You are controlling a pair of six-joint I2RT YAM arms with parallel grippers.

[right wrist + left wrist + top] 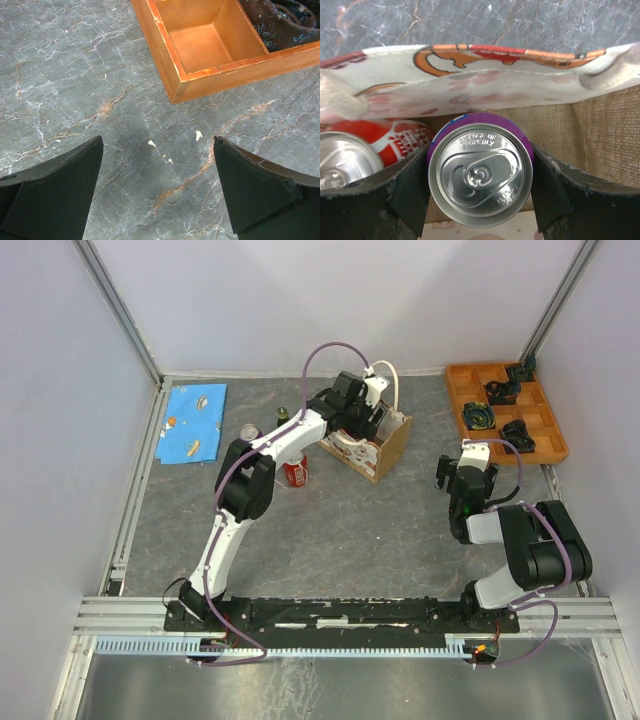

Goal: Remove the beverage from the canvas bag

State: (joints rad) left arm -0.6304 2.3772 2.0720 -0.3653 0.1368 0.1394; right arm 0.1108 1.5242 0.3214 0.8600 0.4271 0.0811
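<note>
Black finger pads of the left gripper bracket the purple can on two opposite sides, inside the canvas bag. The pads appear to meet the can wall. From the wrist view alone, it cannot be told whether they are clamped firmly or only resting against it. Extraction is not yet done: the can stands on the woven floor of the bag, below the rim, close to the white printed panel. A red can in the bag stands just beside it on the left. In the top view another red can on the table stands outside, near the bag. Judged remaining steps are to confirm the grip, lift straight up past the rim and handles, and set the can down on the table. The purple can is upright, with its long axis vertical and its lid and pull tab facing up toward the camera. The right gripper has its jaws apart and empty over bare table beside the orange tray.
</note>
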